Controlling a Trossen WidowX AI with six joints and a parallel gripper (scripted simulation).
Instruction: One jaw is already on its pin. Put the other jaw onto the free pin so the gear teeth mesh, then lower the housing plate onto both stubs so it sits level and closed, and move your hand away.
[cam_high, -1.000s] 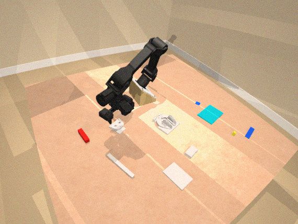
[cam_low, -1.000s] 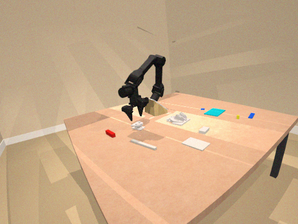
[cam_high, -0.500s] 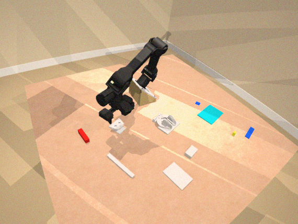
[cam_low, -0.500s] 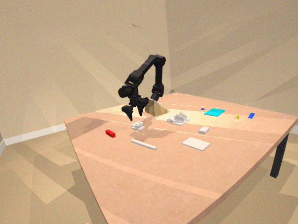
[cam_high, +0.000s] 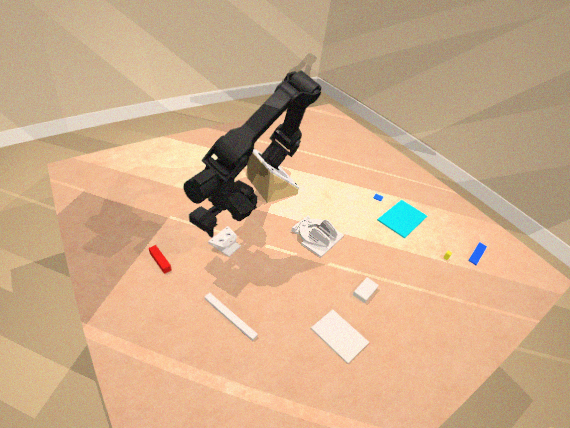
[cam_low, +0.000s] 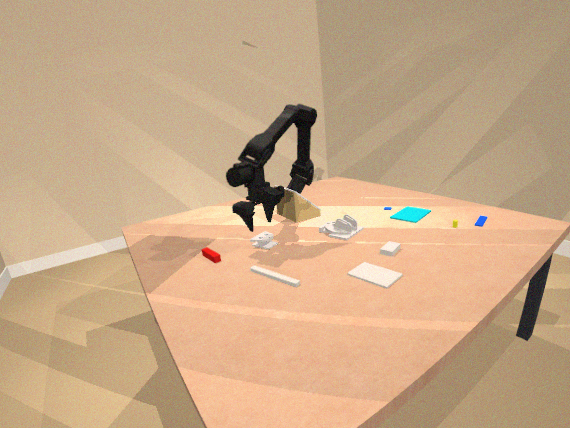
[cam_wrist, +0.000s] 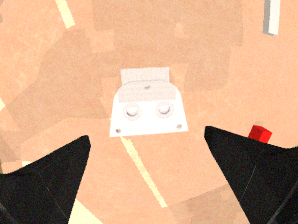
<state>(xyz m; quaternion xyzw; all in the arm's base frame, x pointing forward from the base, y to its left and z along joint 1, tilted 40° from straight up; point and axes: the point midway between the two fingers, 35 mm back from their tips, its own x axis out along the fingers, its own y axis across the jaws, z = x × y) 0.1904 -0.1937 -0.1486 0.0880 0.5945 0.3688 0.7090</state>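
My gripper (cam_high: 227, 226) (cam_low: 261, 225) (cam_wrist: 148, 136) is open and empty, pointing down above the housing plate. The white housing plate (cam_high: 218, 243) (cam_wrist: 147, 123) has two large round holes and small ones near its edge. It is beside and partly over a pale block (cam_high: 231, 250) (cam_low: 270, 245) (cam_wrist: 145, 74). In the wrist view the plate lies between the fingertips, slightly ahead of them. The white gripper base (cam_high: 320, 252) (cam_low: 345, 236) stands to the right, carrying grey-white jaw parts (cam_high: 327, 229) (cam_low: 349, 223). Pins and tooth meshing are too small to tell.
A red block (cam_high: 160, 259) (cam_low: 211, 255) (cam_wrist: 260, 134) lies left of the plate. A white bar (cam_high: 231, 317) (cam_low: 275, 276) (cam_wrist: 271, 17), white block (cam_high: 366, 289) and white slab (cam_high: 340, 336) lie nearer the top and exterior views. A tan wedge (cam_high: 270, 185) stands by the arm's base; a cyan square (cam_high: 402, 218) lies right.
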